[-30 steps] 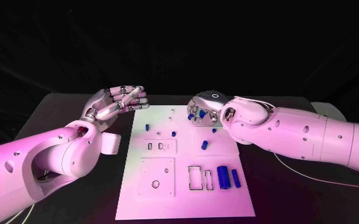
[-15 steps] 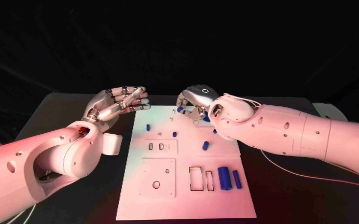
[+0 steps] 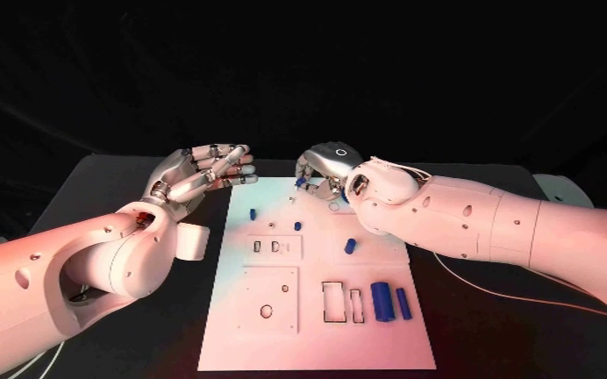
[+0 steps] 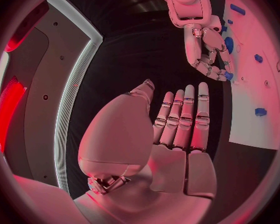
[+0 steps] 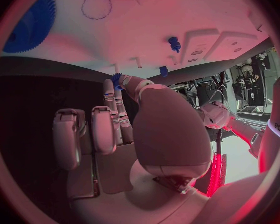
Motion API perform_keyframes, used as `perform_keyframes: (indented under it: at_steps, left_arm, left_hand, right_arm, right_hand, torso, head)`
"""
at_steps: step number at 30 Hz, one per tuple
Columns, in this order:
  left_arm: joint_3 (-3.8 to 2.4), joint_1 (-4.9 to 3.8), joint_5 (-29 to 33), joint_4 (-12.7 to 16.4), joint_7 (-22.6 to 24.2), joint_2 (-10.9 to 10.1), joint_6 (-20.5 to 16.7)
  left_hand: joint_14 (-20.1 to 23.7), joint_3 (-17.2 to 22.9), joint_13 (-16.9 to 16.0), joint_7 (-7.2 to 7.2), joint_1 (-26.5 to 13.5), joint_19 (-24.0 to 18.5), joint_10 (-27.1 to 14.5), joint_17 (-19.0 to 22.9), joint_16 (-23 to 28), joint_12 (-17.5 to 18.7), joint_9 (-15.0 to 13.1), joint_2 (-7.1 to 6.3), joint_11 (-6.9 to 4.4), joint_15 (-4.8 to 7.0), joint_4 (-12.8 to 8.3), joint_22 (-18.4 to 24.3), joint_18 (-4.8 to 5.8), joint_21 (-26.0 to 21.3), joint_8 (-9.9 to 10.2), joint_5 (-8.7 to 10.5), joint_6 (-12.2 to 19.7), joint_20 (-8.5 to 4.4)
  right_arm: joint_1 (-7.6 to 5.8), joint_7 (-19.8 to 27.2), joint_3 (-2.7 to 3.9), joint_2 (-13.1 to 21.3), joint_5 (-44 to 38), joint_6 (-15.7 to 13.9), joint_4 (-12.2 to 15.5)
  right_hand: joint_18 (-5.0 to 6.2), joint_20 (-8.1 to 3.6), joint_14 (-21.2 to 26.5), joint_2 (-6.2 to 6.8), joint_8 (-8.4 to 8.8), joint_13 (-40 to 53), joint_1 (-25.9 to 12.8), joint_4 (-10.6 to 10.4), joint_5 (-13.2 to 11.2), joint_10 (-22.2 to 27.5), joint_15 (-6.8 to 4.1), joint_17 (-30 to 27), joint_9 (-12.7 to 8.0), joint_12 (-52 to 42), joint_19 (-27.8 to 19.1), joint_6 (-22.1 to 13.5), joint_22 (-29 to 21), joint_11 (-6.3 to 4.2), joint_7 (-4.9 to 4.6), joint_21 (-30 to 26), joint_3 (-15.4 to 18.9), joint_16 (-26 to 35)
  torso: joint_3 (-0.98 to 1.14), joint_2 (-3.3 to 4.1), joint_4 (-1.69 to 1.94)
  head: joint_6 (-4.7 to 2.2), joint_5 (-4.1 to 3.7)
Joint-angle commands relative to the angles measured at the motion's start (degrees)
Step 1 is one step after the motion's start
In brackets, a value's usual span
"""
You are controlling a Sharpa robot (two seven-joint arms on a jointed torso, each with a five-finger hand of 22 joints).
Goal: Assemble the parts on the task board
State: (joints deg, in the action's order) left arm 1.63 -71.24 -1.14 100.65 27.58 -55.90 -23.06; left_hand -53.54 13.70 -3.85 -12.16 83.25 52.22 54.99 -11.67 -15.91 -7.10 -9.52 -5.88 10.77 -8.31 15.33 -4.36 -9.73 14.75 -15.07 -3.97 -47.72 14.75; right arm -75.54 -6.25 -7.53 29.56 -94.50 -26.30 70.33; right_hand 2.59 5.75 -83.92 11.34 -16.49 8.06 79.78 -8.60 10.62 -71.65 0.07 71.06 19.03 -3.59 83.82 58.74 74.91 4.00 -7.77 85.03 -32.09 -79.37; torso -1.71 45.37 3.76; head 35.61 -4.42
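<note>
The white task board (image 3: 317, 326) lies in the middle of the black table. My right hand (image 3: 324, 173) hovers over its far edge and pinches a small blue part (image 5: 117, 78) between thumb and fingertip; the same part (image 4: 227, 76) shows at its fingertips in the left wrist view. My left hand (image 3: 203, 173) hangs at the board's far left corner, fingers straight and apart, holding nothing. Small blue pegs (image 3: 253, 214) (image 3: 297, 225) (image 3: 351, 245) stand or lie on the board's far half. Two blue cylinders (image 3: 380, 296) (image 3: 401, 303) lie near the right edge. A blue gear (image 5: 31, 25) sits on the board.
Rectangular slots (image 3: 332, 300) and a round hole (image 3: 266, 311) are cut in the board's near half. A thin cable (image 3: 506, 287) trails over the table to the right of the board. A white object (image 3: 559, 188) sits at the table's far right.
My right hand has moved left along the board's far edge, still holding the small blue part. The left hand has hardly moved.
</note>
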Motion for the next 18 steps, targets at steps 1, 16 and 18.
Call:
perform_keyframes:
  at_steps: [1,16,18]
  left_arm:
    - [-0.06,-0.21,-0.3,0.2,0.3,0.0,1.1]
    - [-0.07,-0.45,-0.3,0.2,0.2,0.2,1.3]
    - [-0.07,-0.46,-0.3,0.2,0.2,0.2,1.3]
  left_hand:
    - [-0.3,0.3,0.1,-1.62,0.3,0.3,0.1,-0.1,0.0,0.3,0.1,0.17,0.20,-0.22,-0.1,0.0,-0.85,0.1,0.2,0.26,-0.1,-0.11]
    - [-0.3,0.4,0.1,-1.63,0.3,0.3,0.1,-0.1,0.0,0.4,0.1,0.15,0.20,-0.22,-0.1,0.1,-0.84,0.0,0.2,0.28,-0.1,-0.11]
    - [-0.3,0.4,0.1,-1.63,0.3,0.3,0.1,-0.1,0.0,0.4,0.1,0.15,0.20,-0.22,-0.1,0.1,-0.84,0.0,0.2,0.28,-0.1,-0.11]
  right_arm:
    - [0.06,-0.4,0.01,-0.4,-0.5,0.5,-0.5]
    - [0.54,-0.8,-0.01,-2.3,-0.5,1.4,-2.6]
    - [0.56,-0.7,-0.01,-2.5,-0.5,1.5,-2.9]
  right_hand:
    - [-0.83,-0.11,-2.6,-0.19,-0.16,0.1,-0.6,0.0,0.2,-0.1,-0.47,0.0,0.1,-0.2,1.9,0.3,7.3,0.08,-0.09,0.2,-0.3,-0.1]
    - [-0.81,-0.09,-2.6,-0.17,-0.18,0.1,-0.8,-0.1,0.0,-0.1,-0.45,0.0,0.2,-0.2,1.9,0.2,7.2,0.10,-0.11,0.1,-0.3,-0.2]
    - [-0.79,-0.08,-2.6,-0.15,-0.18,0.1,-1.0,-0.1,-0.1,0.0,-0.43,0.0,0.2,-0.2,1.8,0.1,7.1,0.13,-0.13,0.1,-0.3,-0.2]
  torso:
    - [0.04,0.11,-0.07]
    - [-0.01,0.10,0.03]
    - [-0.02,0.11,0.06]
  head:
    - [0.03,0.23]
    - [0.21,0.21]
    - [0.22,0.20]
